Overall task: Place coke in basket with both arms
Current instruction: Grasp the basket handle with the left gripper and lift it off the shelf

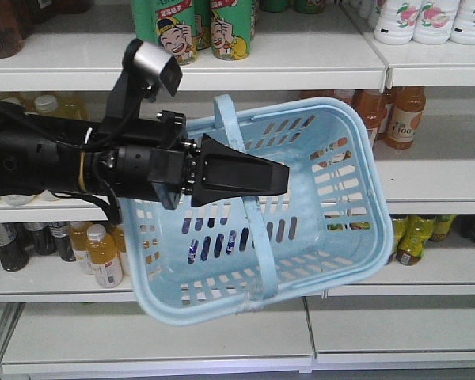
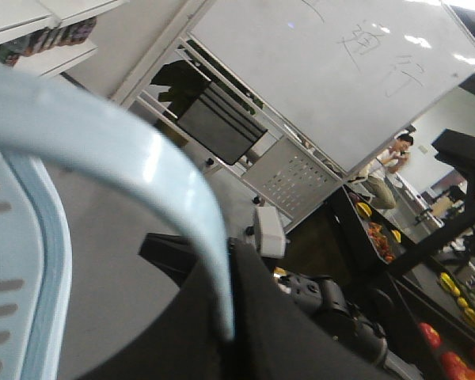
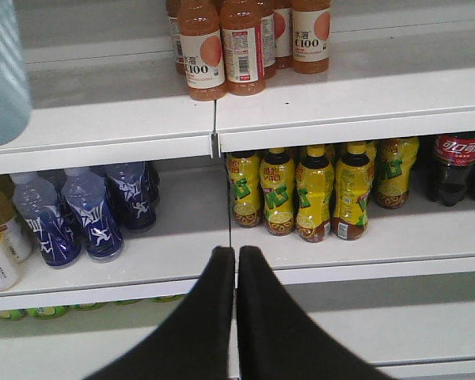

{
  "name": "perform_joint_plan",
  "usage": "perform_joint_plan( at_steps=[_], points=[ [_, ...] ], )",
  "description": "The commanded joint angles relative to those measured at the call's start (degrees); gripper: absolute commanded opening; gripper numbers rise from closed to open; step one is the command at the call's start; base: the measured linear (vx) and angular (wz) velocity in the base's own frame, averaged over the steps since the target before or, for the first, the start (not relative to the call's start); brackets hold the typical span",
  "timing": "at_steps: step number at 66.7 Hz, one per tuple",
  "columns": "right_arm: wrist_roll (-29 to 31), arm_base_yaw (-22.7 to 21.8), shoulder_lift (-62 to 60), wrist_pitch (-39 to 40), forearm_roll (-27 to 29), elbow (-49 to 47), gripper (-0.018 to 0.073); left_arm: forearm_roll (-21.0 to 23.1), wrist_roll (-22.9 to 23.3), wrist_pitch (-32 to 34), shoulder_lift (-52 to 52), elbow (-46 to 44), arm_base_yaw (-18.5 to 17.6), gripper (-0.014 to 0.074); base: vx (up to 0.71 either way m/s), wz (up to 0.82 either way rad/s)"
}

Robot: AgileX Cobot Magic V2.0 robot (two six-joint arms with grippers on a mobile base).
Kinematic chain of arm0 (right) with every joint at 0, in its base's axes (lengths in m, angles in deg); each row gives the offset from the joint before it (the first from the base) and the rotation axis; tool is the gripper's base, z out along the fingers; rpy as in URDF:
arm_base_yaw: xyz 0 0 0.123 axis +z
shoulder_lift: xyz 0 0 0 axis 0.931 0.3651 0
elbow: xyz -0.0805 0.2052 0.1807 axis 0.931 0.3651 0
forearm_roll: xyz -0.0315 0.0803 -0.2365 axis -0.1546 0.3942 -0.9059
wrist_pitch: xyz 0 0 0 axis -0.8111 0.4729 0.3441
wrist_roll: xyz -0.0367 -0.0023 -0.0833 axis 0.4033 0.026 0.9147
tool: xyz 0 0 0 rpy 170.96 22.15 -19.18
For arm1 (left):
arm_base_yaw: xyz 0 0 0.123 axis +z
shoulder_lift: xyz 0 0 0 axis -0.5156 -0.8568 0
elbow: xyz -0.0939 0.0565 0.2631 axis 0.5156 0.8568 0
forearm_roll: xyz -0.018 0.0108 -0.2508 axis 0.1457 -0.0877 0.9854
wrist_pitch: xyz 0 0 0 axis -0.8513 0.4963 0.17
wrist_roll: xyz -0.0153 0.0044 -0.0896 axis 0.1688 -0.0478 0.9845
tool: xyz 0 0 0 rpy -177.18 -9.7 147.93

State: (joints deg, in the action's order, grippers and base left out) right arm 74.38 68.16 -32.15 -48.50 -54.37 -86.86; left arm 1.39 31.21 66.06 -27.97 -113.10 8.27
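The pale blue basket [image 1: 344, 237] hangs tilted in the air in front of the shelves. Its open side faces the front camera, and nothing shows inside it. My left gripper [image 1: 281, 180] reaches in from the left and is shut on the basket's flat hoop handle [image 1: 229, 119]. In the left wrist view the handle [image 2: 142, 158] curves down into the left gripper [image 2: 226, 273], pinched between the black fingers. My right gripper [image 3: 237, 255] is shut with nothing in it, pointing at a shelf edge. A corner of the basket [image 3: 4, 79] shows at the top left there. The coke is at the right edge of the right wrist view.
White shelves [image 3: 317, 111] hold orange drink bottles [image 3: 222, 47], yellow bottles [image 3: 313, 194], blue bottles [image 3: 87, 214] and dark cola bottles [image 3: 457, 166]. Green cartoon cans [image 1: 229, 28] stand on the top shelf. Behind the left arm are a whiteboard [image 2: 340, 71] and a person [image 2: 388, 162].
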Motion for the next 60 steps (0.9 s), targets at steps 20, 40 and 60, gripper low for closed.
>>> perform_joint_plan(
  at_steps=[20, 40, 60],
  points=[
    [0.5, -0.4, -1.1, 4.1, -0.4, 0.6, -0.0004, 9.5, -0.4, 10.4, 12.2, 9.2, -6.1, -0.0008, 0.0, 0.0],
    [0.5, -0.4, -1.1, 4.1, -0.4, 0.6, -0.0004, 16.7, -0.4, 10.4, 13.9, 11.8, -6.0, -0.0008, 0.0, 0.0],
    [0.5, -0.4, -1.1, 4.1, -0.4, 0.6, -0.0004, 21.6, -0.4, 10.4, 15.9, 11.5, -7.9, -0.0008, 0.0, 0.0]
  ],
)
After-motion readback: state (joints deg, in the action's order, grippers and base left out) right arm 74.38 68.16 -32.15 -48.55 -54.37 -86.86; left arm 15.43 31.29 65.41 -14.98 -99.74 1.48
